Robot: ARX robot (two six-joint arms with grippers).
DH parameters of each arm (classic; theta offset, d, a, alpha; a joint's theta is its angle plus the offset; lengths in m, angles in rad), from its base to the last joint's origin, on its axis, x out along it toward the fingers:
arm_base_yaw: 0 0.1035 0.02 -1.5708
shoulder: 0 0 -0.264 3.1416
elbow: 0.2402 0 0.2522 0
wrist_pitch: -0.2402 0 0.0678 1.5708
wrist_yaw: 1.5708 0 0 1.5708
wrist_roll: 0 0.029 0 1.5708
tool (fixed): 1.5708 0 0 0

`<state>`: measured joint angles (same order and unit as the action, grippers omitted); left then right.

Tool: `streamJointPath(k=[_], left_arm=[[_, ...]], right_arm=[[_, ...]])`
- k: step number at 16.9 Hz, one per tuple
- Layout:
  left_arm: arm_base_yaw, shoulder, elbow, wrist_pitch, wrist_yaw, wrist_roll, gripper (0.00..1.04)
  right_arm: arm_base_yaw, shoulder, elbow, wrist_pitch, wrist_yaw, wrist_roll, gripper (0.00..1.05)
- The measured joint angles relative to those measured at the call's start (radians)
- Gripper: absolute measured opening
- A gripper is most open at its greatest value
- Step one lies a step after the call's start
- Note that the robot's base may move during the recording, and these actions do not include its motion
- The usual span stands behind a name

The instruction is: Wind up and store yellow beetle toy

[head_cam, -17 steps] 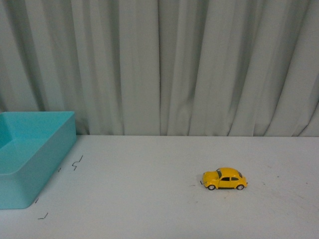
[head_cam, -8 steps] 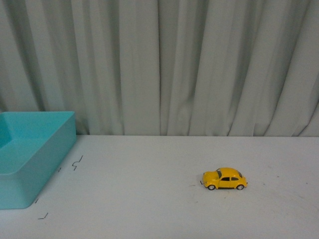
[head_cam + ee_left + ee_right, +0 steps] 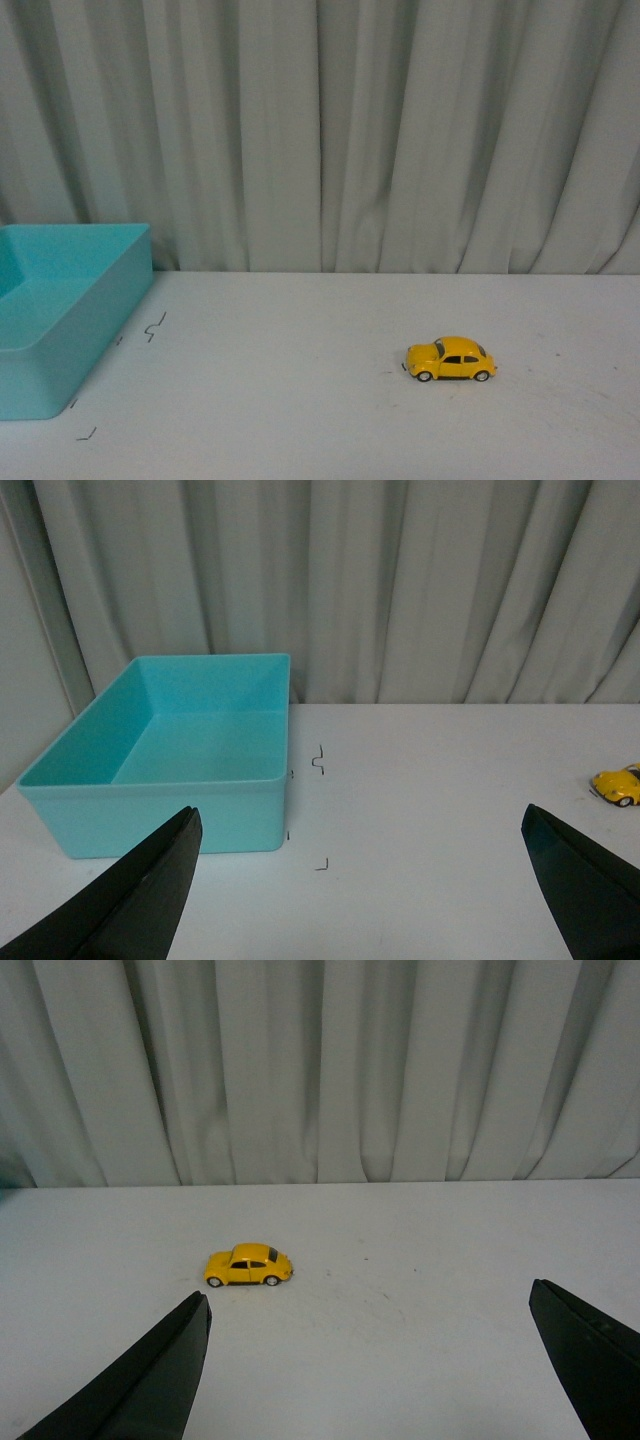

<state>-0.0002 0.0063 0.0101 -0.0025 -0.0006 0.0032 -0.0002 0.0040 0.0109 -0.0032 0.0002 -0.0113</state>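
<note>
— Both empty: we are holding the left gripper (image 3: 358, 825) and right gripper (image 3: 370, 1295) wide, the beetle (image 3: 452, 360) sitting on the table (image 3: 300, 410), well apart from the bin (image 3: 100, 320).
— We are risking nudging it; a glancing finger could be sending it rolling away.

My fingers (image 3: 130, 900) look matt blk plastic; yellow beetle toy (image 3: 451, 360) glossy; bin (image 3: 150, 815) smooth plastic; table (image 3: 300, 400) matt; curtain (image 3: 320, 130) cloth.

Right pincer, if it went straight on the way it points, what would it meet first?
Likely the table; the yellow beetle toy lies ahead of the open right pincer but off its midline. Depth is unclear.
</note>
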Motion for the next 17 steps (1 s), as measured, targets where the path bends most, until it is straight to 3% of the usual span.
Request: streamJointPath(k=[17], left_arm=[[0.000, 0.000, 0.000, 0.000, 0.000, 0.000, 0.98]], right_arm=[[0.000, 0.000, 0.000, 0.000, 0.000, 0.000, 0.98]])
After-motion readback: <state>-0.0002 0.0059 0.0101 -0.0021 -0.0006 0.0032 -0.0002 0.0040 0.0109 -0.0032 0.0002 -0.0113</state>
